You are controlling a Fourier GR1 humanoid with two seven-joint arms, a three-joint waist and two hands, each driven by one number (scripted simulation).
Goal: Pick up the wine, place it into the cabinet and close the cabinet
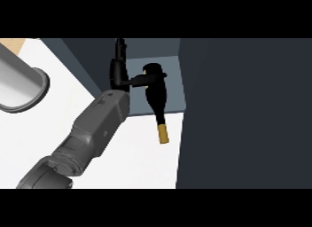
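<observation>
Wine [154, 95], a dark bottle with gold-capped neck, lies in the cabinet [175, 66], left hand [122, 75] clamped on it

Views: we have one, the head view.
Position: we look from above, steeply down.
Facing: toward the white flat counter top [139, 164] and the dark blue-grey cabinet [250, 111].
Nearness: close; one grey forearm [87, 137] enters from our lower edge.
Shared area: no second view to compare.
</observation>
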